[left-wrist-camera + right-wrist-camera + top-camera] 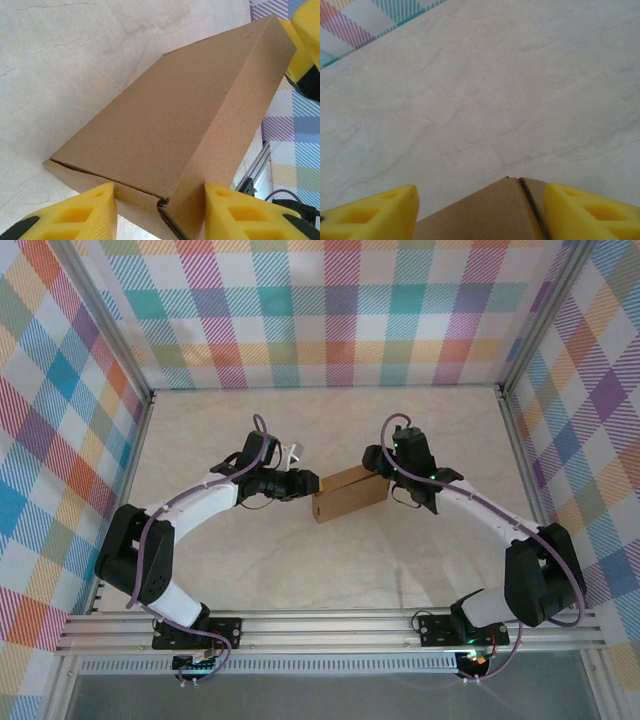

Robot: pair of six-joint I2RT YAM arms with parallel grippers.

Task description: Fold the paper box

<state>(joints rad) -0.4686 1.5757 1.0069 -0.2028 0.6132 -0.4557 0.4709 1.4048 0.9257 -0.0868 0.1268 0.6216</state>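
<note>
Left gripper (317, 483) is part shut and right gripper (384, 468) is spread wide, one at each end of the box (350, 493). Under them is the pale table (330, 570), and I have the box standing on its long edge near its middle, closed up. From above, its long axis runs from lower left to upper right, so the left end sits nearer my bases and the right end points toward the back wall. On my left wrist view, the box's near corner pokes between the yellow fingers (80, 216). On my right wrist view, the opposite corner sits between the fingers (590, 210), close against the right-hand one.
</note>
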